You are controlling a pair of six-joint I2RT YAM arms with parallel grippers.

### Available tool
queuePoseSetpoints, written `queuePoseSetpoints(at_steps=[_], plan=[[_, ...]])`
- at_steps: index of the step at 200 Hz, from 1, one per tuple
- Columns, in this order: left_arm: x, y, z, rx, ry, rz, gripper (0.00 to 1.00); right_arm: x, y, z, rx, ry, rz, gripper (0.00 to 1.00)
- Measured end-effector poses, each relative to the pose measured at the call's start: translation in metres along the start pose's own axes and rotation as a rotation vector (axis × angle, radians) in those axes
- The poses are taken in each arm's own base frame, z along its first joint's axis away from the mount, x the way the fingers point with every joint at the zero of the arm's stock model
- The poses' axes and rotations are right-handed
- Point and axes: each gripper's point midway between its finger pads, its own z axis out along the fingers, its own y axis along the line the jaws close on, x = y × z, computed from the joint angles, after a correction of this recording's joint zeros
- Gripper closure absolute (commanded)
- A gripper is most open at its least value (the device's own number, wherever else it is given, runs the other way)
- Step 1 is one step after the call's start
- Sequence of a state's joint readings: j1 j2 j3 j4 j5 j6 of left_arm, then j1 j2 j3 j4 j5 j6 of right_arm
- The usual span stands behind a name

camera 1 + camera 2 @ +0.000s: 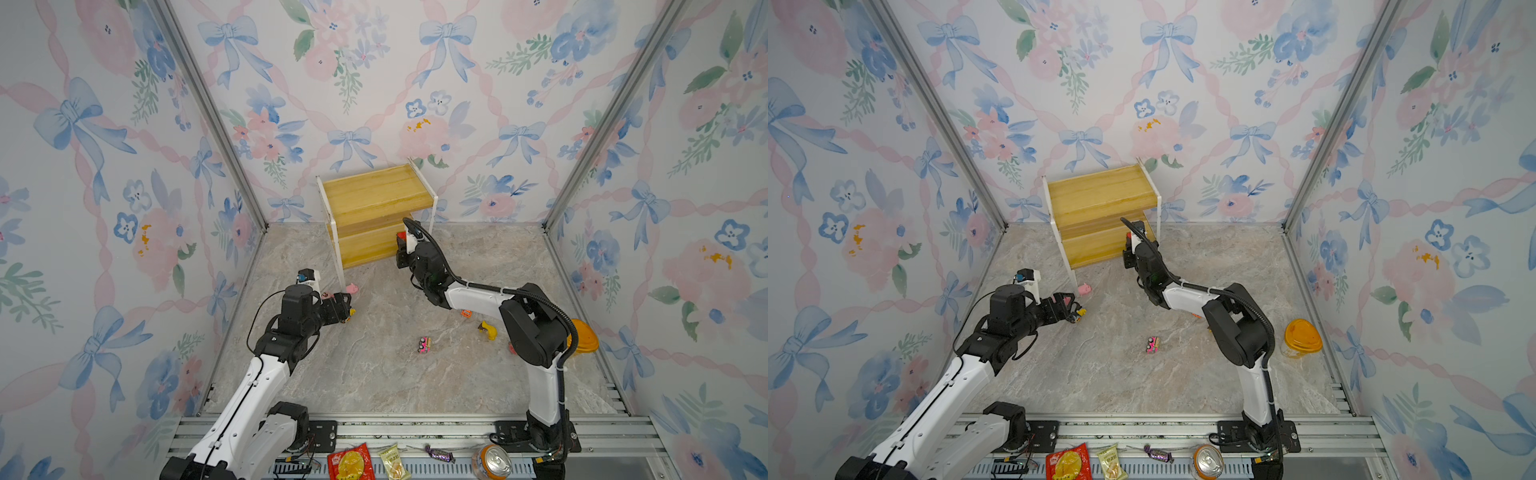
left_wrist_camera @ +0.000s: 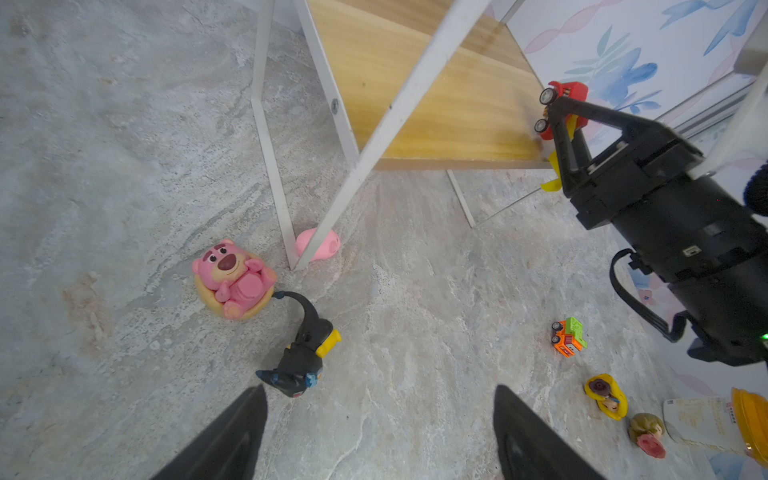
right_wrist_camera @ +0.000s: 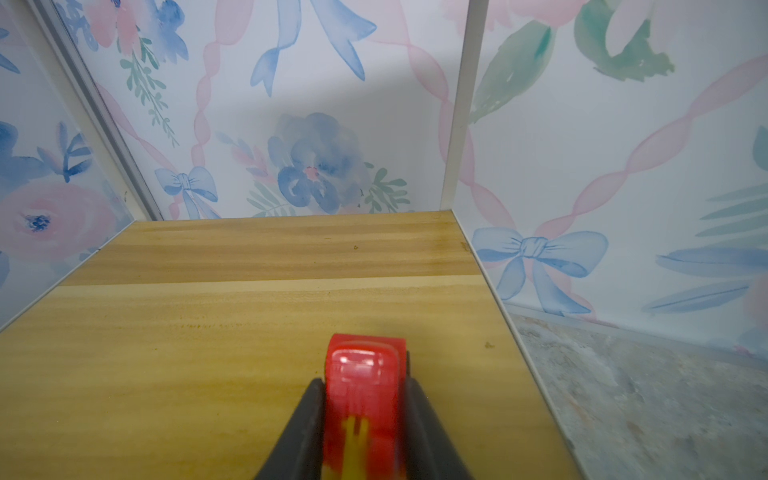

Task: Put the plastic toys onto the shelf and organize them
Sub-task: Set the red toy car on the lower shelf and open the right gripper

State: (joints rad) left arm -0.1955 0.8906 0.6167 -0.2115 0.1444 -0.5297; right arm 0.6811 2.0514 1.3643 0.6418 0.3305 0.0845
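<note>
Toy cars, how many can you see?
3. The red car is held in the right gripper over the shelf; the pink car sits mid-floor; the green-orange car lies to its right. Others may be hidden.

Left arm (image 1: 257, 386): white shells, black joints
Right arm (image 1: 544, 386): same colours, black ribbed hose
Fingers (image 2: 232, 436): black, tapered

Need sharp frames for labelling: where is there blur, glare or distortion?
Right wrist view: red car smears near the lens, shelf board clear. Left wrist view: bear crisp, shelf legs splay from the wide lens. Both top views: even light, a glint on the can.
</note>
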Motion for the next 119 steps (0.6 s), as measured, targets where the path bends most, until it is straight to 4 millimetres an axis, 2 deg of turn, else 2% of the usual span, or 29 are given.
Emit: queuePoseSetpoints(at_steps=[44, 119], plan=[[0.0008, 0.0000, 0.0007, 0.001, 0.004, 0.003, 0.13, 0.0048, 0.0008, 0.0060, 0.000, -0.003, 0.002, 0.64], [0.0013, 0.0003, 0.0013, 0.000, 0.007, 0.006, 0.13, -0.0007, 0.0027, 0.0083, -0.006, -0.027, 0.022, 0.47]])
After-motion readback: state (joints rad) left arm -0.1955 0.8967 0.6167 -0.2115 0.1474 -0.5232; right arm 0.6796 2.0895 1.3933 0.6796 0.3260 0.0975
